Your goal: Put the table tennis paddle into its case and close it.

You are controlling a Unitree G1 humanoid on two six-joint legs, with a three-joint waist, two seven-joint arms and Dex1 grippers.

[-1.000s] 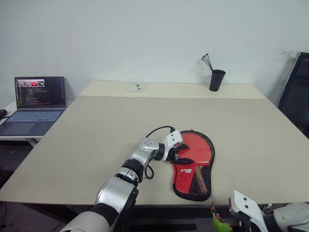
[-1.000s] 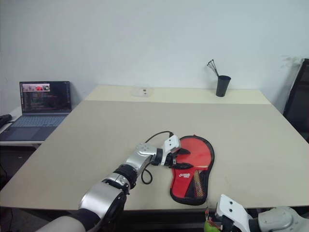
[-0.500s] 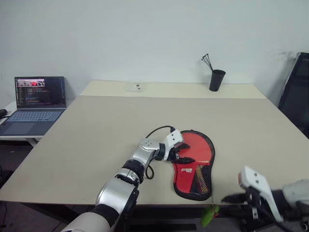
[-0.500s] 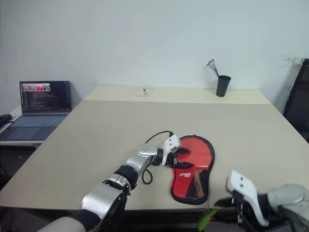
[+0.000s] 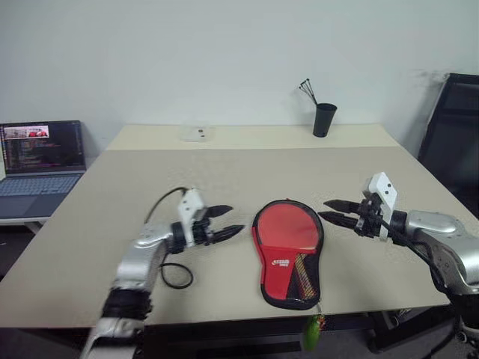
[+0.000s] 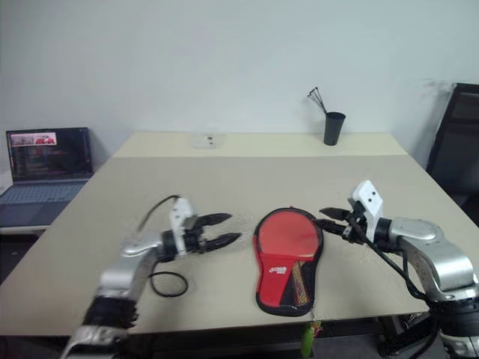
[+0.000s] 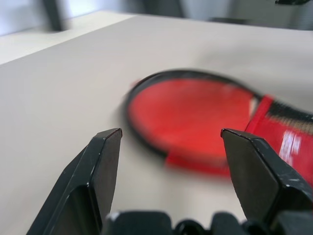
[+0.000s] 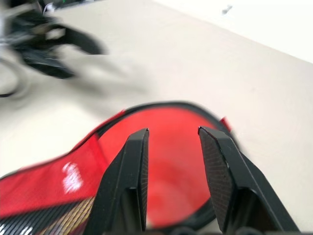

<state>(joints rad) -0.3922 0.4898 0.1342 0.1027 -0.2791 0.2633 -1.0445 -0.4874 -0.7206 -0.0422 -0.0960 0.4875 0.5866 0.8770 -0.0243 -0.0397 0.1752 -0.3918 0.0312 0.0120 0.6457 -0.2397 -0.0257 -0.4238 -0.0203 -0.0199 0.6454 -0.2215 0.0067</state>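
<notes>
The case (image 5: 289, 263) lies flat on the table's near middle, red side up, with white lettering and a black mesh pocket at its near end. Its far, round part is smooth red with a black rim (image 7: 195, 112); I cannot tell whether that is the paddle's face or the case's fabric, but a handle shows through the mesh. A small green tag (image 5: 309, 334) hangs over the table's front edge. My left gripper (image 5: 236, 219) hovers open just left of the case, pointing at it. To the right of the case, my right gripper (image 5: 323, 209) is open and empty, pointing left toward it (image 8: 161, 147).
A black cup (image 5: 324, 120) with thin sticks and a small clear box (image 5: 196, 134) stand at the table's far edge. A laptop (image 5: 37, 161) sits on a side table at the left. A black chair (image 5: 449, 127) is at the right. A black cable loop (image 5: 176, 275) rests under my left arm.
The camera has shifted. My left gripper drew back from the case to its left. My right gripper rose from below the front edge to the case's right side, its fingers now apart.
</notes>
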